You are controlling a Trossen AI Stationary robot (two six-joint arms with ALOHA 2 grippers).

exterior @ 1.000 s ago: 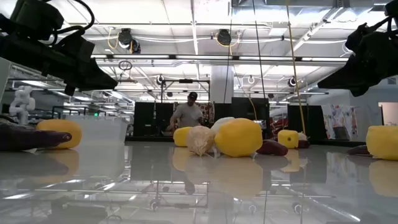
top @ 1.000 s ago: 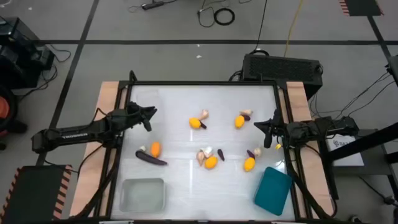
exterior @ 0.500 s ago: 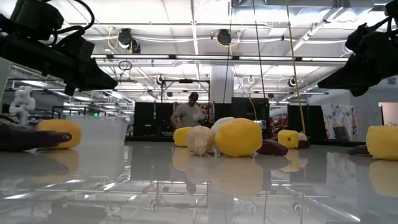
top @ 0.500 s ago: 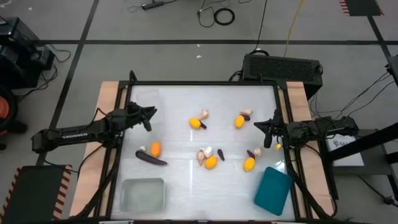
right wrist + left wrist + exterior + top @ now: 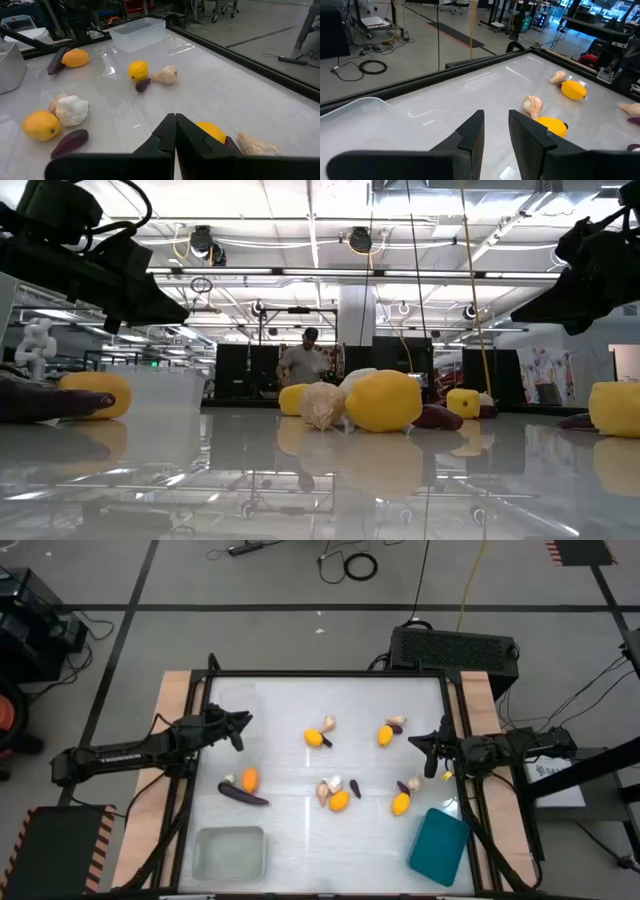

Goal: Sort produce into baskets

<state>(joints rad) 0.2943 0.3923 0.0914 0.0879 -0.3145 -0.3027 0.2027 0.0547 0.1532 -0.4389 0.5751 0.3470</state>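
White and glossy, the worktop carries produce scattered across its middle, under an open hall with strip lights where a person stands far behind. Left end effector hovers above the worktop's left part, its fingers slightly apart and holding nothing. Right end effector hovers near the right edge, its fingers pressed together on nothing. A long eggplant lies left of centre, just beside an orange-yellow fruit and a pale bulb. Near the centre a second fruit touches two bulbs, with a tiny eggplant close by. Farther back, a third fruit sits by a bulb, and a fourth fruit likewise. A fifth fruit lies near the right end effector. The translucent greyish basket sits at the near left, the teal basket at the near right, tilted; neither holds any produce that can be seen.
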